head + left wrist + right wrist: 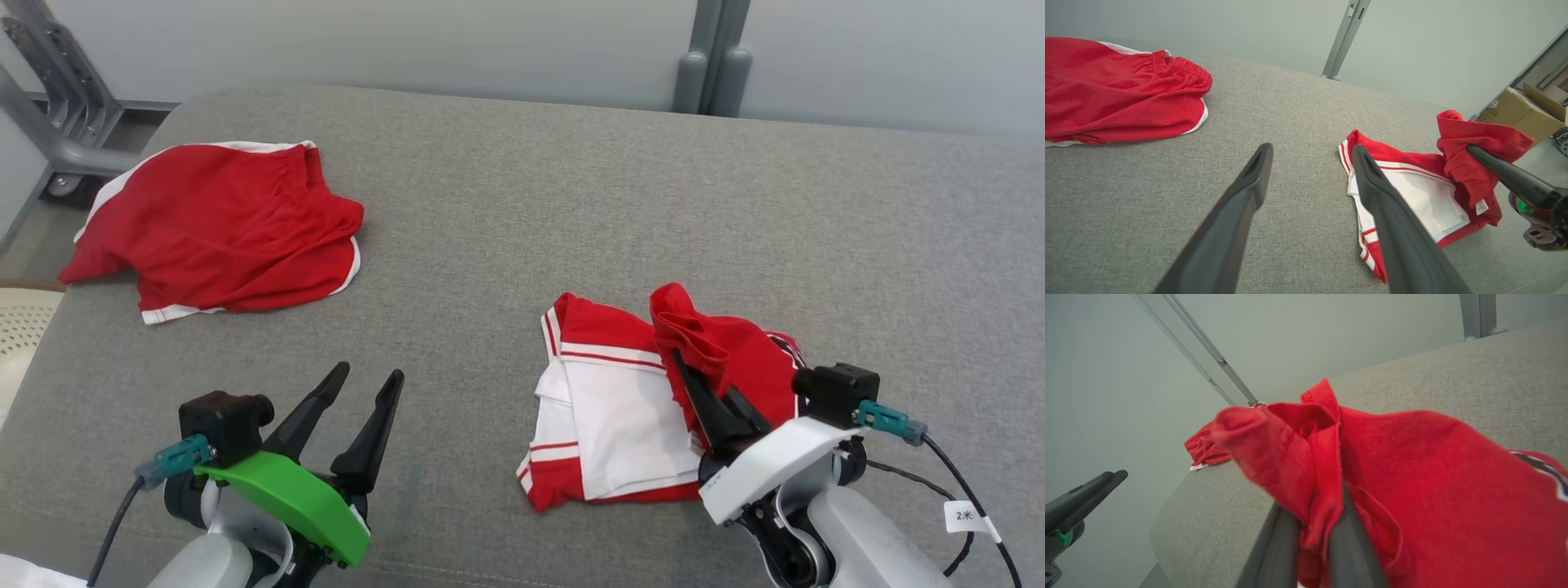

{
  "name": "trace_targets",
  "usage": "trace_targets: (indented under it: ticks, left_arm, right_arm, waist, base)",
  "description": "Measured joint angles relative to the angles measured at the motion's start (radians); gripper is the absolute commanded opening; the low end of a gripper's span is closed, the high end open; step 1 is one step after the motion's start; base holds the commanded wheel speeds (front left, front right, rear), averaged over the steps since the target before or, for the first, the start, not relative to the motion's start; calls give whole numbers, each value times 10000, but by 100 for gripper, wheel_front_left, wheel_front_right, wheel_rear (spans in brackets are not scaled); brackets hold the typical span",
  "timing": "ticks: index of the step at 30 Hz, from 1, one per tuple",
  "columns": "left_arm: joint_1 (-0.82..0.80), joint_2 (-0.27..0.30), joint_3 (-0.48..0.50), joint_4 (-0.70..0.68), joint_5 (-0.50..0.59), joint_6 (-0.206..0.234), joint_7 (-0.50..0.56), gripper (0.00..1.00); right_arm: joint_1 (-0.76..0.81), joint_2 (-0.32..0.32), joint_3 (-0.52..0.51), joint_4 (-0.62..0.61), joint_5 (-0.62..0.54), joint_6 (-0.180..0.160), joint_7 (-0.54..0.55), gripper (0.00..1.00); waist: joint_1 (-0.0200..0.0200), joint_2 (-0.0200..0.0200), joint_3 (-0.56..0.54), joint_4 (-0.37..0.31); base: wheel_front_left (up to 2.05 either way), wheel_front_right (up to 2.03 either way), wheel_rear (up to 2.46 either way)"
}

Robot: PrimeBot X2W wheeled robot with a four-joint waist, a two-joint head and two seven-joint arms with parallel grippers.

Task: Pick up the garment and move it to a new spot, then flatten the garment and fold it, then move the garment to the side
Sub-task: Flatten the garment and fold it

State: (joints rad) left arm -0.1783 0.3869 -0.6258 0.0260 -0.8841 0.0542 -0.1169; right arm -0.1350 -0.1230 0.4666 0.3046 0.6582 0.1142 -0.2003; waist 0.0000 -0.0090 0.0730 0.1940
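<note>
The garment (pixel 620 408), a red and white top, is seen on the grey bench (pixel 571 204) towards its near right part, already gathered into a compact, partly folded shape with a white panel facing up. A raised red flap of it is pinched by the right claw (pixel 702 376), whose fingers are pressed together on the cloth. The left claw (pixel 369 371) is held spread and empty above bare bench, left of the garment and apart from it. The fold is judged to be under way but unfinished; laying down the flap and moving the garment aside are left. A pair of red shorts (pixel 220 229) is spread at the far left corner, overhanging the edge. Wide open room is offered in the middle and far right, while the near edge is close.
</note>
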Motion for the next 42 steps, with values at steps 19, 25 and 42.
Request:
trace_targets:
  ticks: [19, 25, 42]
  left_arm:
    - [2, -6, 2, 46, 0, 36, 0, 100]
    - [50, 10, 105, 58, -2, 90, -38, 100]
    - [362, 134, 313, -38, -6, 190, -176, 100]
  right_arm:
    - [-833, 372, 192, 1346, -280, -545, 253, 95]
    - [-941, 531, 384, 1588, -332, -529, 276, 100]
    - [-1330, 205, -230, 711, 27, -453, -75, 100]
  waist:
    - [0, 0, 40, 1419]
    - [0, 0, 82, 1468]
    - [0, 0, 5, 521]
  base:
    - [0, 0, 0]
    - [0, 0, 0]
    - [0, 0, 0]
